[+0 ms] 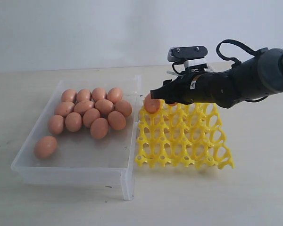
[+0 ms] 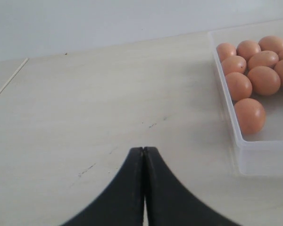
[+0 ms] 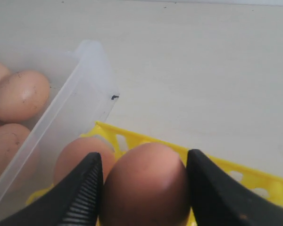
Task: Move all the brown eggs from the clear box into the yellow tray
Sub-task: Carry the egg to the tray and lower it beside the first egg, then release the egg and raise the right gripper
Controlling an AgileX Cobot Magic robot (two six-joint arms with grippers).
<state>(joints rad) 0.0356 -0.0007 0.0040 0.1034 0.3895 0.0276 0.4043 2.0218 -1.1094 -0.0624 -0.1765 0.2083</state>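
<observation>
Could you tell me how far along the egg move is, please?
Done: one egg sits in the far corner of the yellow tray, by the box. In hand: the right hand grips a second egg over the tray. Left: fourteen eggs lie in the box.

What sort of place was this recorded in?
Probably a robotics lab bench: a bare pale table, a plain white wall, and a robot arm over a yellow tray.
</observation>
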